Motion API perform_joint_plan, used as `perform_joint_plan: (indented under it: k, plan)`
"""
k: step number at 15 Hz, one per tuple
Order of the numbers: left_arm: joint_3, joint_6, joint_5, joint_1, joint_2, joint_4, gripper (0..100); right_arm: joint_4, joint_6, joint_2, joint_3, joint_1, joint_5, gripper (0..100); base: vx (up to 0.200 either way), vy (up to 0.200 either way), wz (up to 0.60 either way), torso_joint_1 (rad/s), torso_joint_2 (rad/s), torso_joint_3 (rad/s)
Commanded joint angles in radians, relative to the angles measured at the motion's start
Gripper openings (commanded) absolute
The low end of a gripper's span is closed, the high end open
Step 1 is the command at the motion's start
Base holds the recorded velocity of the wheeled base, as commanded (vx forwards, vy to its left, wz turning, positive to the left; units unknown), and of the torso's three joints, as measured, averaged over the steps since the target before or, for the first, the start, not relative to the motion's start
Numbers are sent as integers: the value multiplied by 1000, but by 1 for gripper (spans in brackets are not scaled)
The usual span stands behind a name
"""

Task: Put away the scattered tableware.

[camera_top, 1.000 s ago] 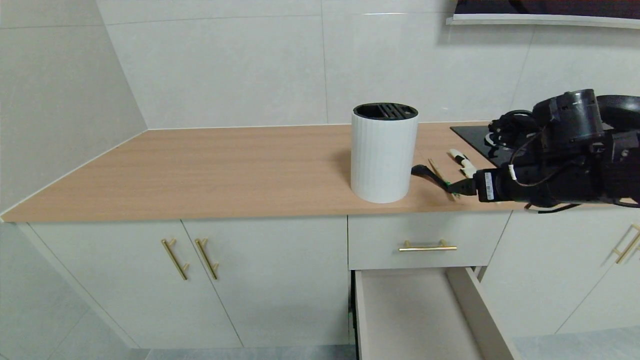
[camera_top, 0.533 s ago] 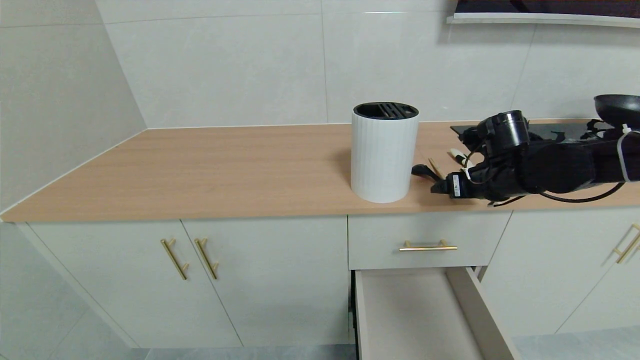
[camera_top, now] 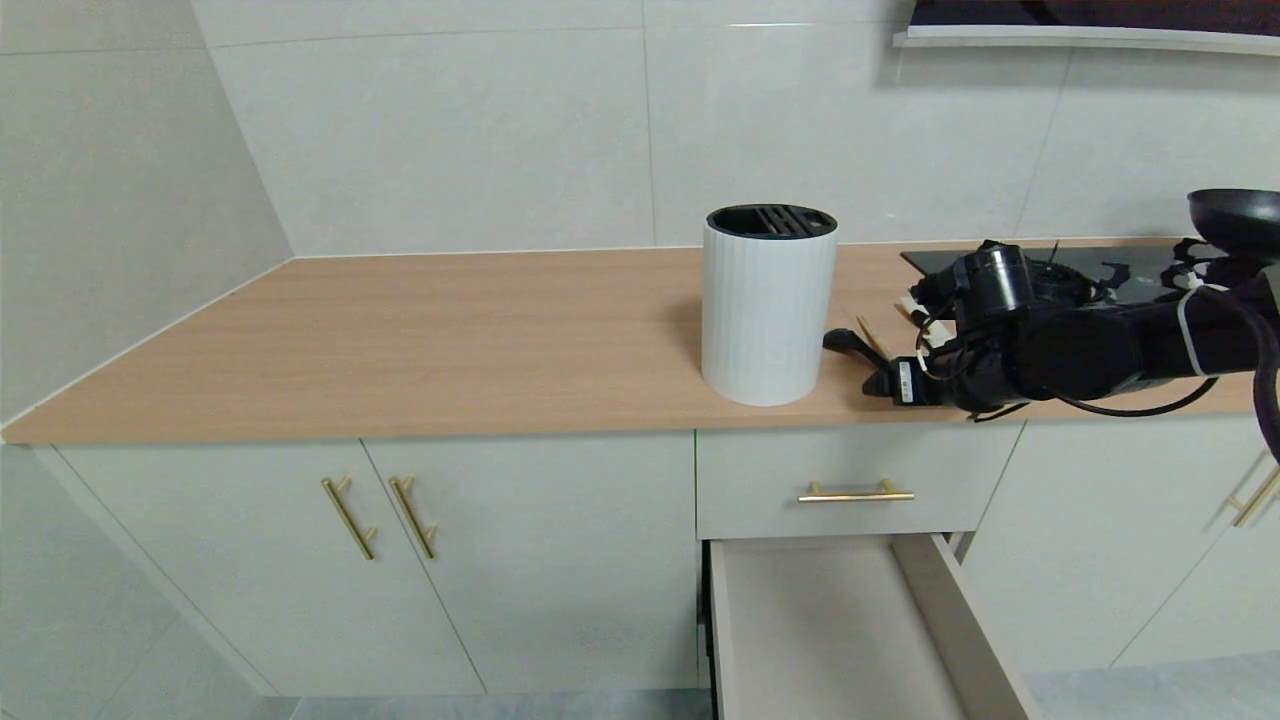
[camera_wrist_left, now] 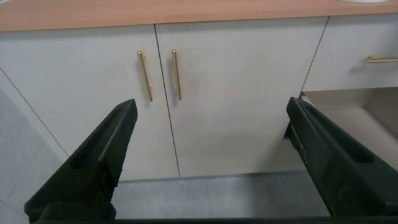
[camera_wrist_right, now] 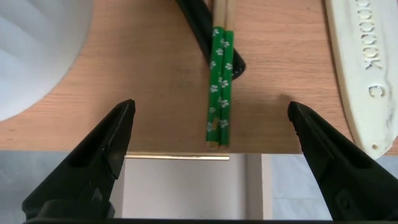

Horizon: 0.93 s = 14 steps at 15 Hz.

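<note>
Right pincer (camera_wrist_right: 209, 109), fingers apart, sits over the green chopsticks (camera_wrist_right: 219, 87) on the tabletop (camera_top: 450, 330), at 3 o'clock of the holder (camera_top: 768, 305). Left pincer (camera_wrist_left: 210, 109) gapes too.

Embossed letters on the white utensil (camera_wrist_right: 365, 78), partly legible.

In the head view the right arm (camera_top: 1080, 350) covers most of the chopsticks (camera_top: 871, 338). The black handle (camera_top: 843, 343) beside them is too small to tell what tool it belongs to. The open drawer (camera_top: 830, 620) and the black pan (camera_top: 1235, 208) are cut off by the picture's edges. In the right wrist view the chopsticks' far ends, the white utensil (camera_wrist_right: 360, 74) and the white holder (camera_wrist_right: 37, 50) run out of the picture.
</note>
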Motion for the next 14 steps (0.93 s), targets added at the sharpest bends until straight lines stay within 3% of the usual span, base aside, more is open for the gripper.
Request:
perform_joint_plan:
  k: [1,2,12,14]
  plan:
    - [0,0,0,0,0,0,100,1,0,1,-2,0,0,100,0,0,0,0,0,0]
    - [0,0,0,0,0,0,100,1,2,3,-7,0,0,0,0,0,0,0,0,0]
    - [0,0,-1,0,0,0,100,10,16,-49,6,-1,-1,0,0,0,0,0,0,0]
    - [0,0,-1,0,0,0,100,14,52,-160,75,6,0,0,0,0,0,0,0,0]
